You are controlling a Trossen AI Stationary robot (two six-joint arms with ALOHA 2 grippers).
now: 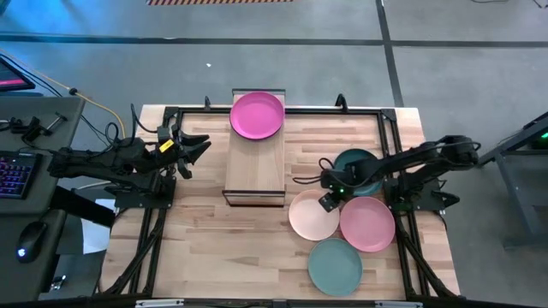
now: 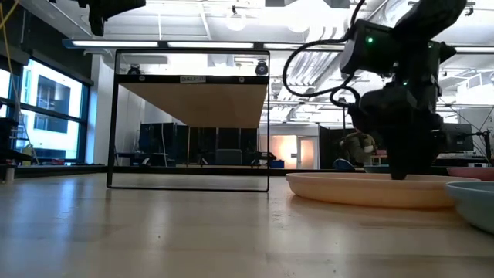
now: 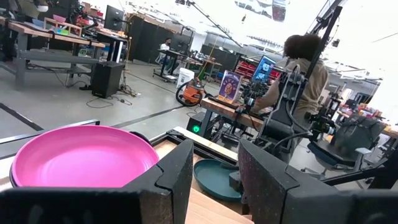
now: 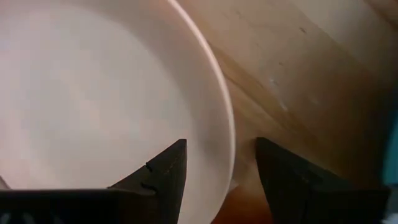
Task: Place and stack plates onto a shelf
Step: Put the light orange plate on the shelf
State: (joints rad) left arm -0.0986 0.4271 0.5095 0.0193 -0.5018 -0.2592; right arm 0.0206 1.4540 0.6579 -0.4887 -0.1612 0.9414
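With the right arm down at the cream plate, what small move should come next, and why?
Probably close the jaws of the right gripper. In the right wrist view they stand open on either side of the cream plate rim, one over the plate, one over the table, so it looks placed for a pinch. The shelf holds only the magenta plate.

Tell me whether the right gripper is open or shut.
Open. The right gripper straddles the round matte cream plate's rim, one finger on each side, with gaps visible.
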